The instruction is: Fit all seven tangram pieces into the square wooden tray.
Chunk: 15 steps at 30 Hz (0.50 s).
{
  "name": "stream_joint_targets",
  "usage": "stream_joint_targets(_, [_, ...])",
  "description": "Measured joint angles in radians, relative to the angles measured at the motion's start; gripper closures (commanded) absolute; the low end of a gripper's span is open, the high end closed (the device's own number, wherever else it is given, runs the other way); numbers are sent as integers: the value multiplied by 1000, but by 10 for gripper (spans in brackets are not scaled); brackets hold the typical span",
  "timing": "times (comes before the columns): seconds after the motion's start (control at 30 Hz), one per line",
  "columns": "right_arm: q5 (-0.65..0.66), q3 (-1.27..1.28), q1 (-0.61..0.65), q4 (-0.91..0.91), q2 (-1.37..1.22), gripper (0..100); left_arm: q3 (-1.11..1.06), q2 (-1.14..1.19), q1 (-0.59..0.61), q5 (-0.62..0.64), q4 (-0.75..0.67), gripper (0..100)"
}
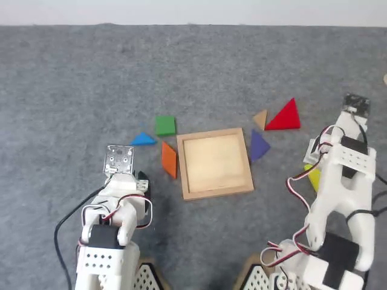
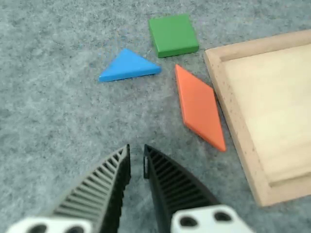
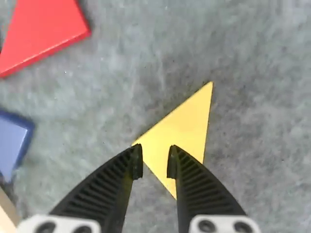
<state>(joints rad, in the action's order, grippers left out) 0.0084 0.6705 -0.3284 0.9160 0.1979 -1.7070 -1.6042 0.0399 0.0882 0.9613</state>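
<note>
The square wooden tray (image 1: 217, 192) lies bare on the grey carpet (image 1: 72, 78) between the two arms. I judge that no piece has been fitted yet and the job stands at its first pick.

The seven pieces lie flat around the tray in two groups, one on each arm's side, which probably divides the work between the arms.
- **On the left arm's side:** the green square (image 1: 165, 125), the blue triangle (image 1: 143, 139) and the orange parallelogram (image 1: 169, 159). The parallelogram is just beside the tray wall.
- **On the right arm's side:** the small tan triangle (image 1: 260, 119) is close against the red triangle (image 1: 284, 116). The purple triangle (image 1: 259, 145) is just beside the opposite tray wall. The yellow triangle (image 3: 182, 126) lies partly under the arm in the high view.

The left gripper (image 2: 136, 158) hangs over bare carpet short of the orange parallelogram. Its fingers are all but closed, with only a thin slit between them, and it has hold of nothing.

The right gripper (image 3: 154, 162) is over one edge of the yellow triangle with its fingers narrowly apart, and yellow shows in the gap. I cannot tell whether the tips touch the piece or hover just above it, but it does not appear to be gripped. That position suggests the yellow triangle is the first pick, which makes sense, as a large piece is easiest to seat while the tray is bare.

The pieces and the tray are plain, with no label, brand or writing that can be read
</note>
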Motion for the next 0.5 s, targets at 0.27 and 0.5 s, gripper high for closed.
stream_joint_targets(0.27, [411,71,207,91,-146,883,0,0,0,0,0,946])
stream_joint_targets(0.5, [531,51,215,150,-167,883,0,0,0,0,0,946])
